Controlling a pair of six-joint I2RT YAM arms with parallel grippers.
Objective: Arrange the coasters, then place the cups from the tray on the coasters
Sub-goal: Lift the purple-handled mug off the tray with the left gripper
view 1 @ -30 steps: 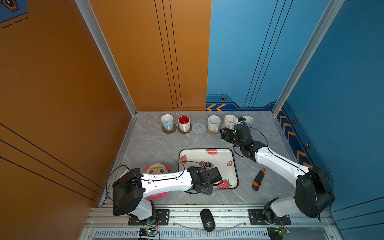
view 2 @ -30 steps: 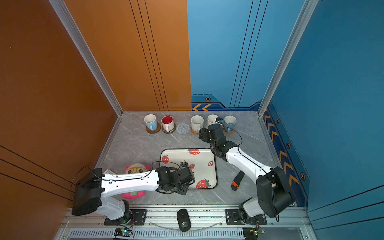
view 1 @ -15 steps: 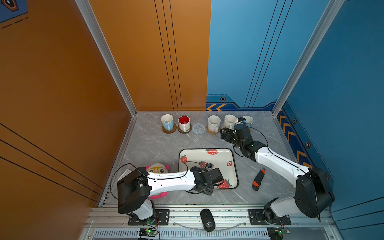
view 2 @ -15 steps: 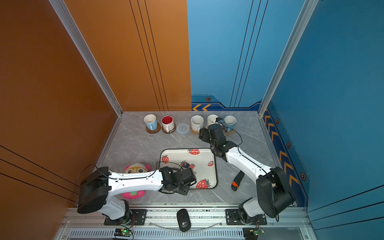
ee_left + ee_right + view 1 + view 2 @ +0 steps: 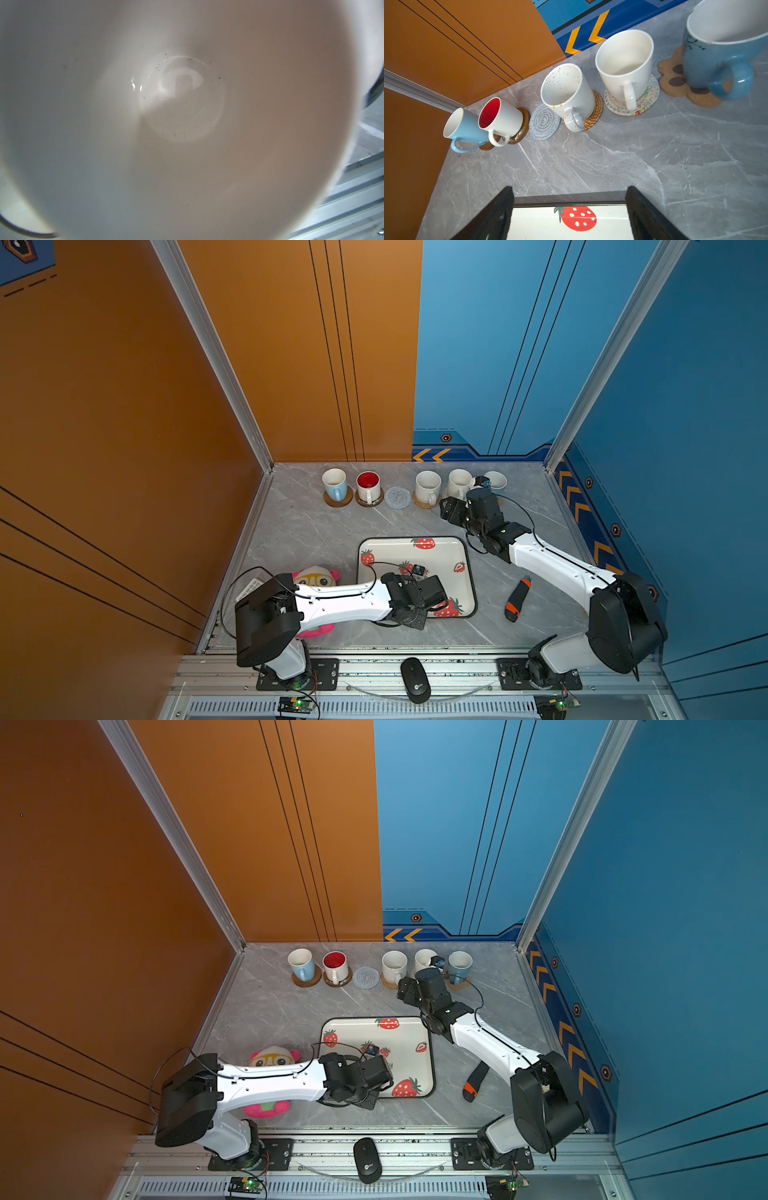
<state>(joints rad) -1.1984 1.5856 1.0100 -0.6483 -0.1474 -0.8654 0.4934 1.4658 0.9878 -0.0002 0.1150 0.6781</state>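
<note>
Picking the last mug off the tray looks to be the step in hand: five mugs stand on coasters along the back wall, and only the grey woven coaster (image 5: 397,497) lies bare, between the red-inside mug (image 5: 368,485) and the speckled white mug (image 5: 428,487).

The left gripper (image 5: 430,596) hangs over the near end of the strawberry tray (image 5: 440,549). Its wrist view is filled by the white inside of the last mug (image 5: 182,99), seen straight down through the mouth. That mug sits beneath the gripper and is hidden in both top views, so its outer colour cannot be told. No finger shows in any view, so I cannot tell how wide the left jaws stand or whether they have the mug's wall.

The right gripper (image 5: 570,193) hovers above the tray's far edge with its jaws spread wide and nothing between them.

The next move likely calls for a firm hold on the mug's wall and a lift clear of the tray's rim. A carry to the grey coaster would follow, then a careful descent into the narrow gap between the two neighbouring mugs
</note>
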